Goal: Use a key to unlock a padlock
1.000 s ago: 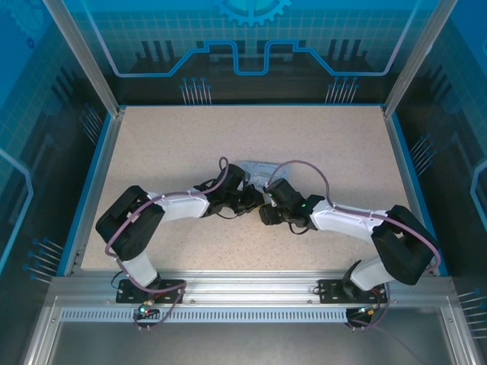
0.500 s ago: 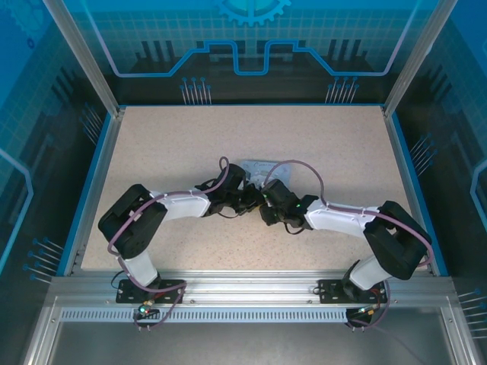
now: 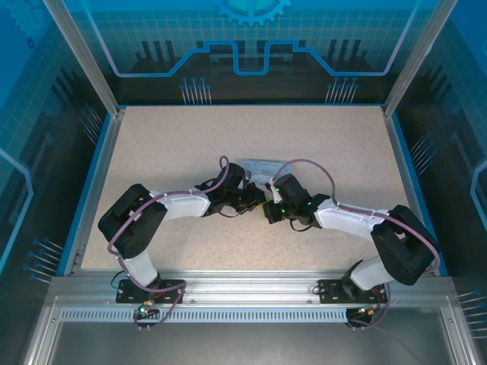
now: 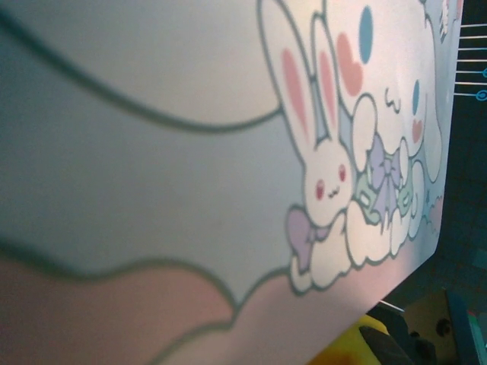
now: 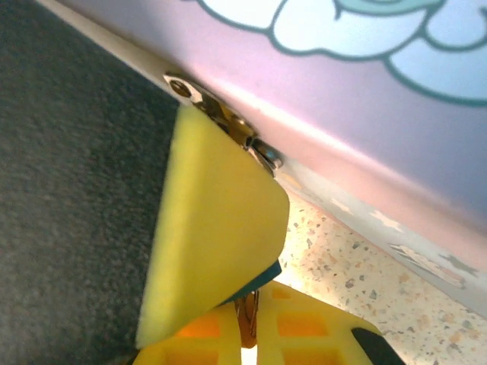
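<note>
Both grippers meet at the table's middle, just in front of the pale box. My left gripper is shut. In the right wrist view its big yellow finger covers the padlock: a teal edge shows below the finger and silvery metal above it, against the box's side. My right gripper is shut on a thin brassy sliver, the key, which points up at the teal edge. Whether the key is inside the lock is hidden.
The box's printed bunny face lies right in front of the left wrist camera, with a yellow fingertip below it. Speckled tabletop spreads around the arms, bounded by blue rails and glass walls.
My right gripper's jaws have closed onto the key, and its wrist has shifted slightly by the left gripper. The left arm has stayed where it was.
</note>
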Robot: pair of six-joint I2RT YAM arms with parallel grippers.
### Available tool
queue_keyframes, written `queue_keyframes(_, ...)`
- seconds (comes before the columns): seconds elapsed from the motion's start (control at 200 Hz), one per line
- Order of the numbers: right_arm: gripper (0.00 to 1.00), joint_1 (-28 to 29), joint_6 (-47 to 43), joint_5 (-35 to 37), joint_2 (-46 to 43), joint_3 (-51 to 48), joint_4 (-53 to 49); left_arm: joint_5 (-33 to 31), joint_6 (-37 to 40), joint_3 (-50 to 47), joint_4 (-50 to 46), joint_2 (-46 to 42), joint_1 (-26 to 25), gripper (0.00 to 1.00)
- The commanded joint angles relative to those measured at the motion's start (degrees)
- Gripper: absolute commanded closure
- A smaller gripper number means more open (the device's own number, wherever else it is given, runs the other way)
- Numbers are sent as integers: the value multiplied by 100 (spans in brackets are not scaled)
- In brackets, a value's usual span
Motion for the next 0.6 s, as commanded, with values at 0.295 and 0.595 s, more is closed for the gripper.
queue_keyframes(0.295,54,-429,-70,-296,-806,-319,49,267,-268,74,-65,47,39,100)
queue_keyframes(0.595,53,-102,-677,763,-1096,-287,-430,365,-380,142,-97,66,65,100)
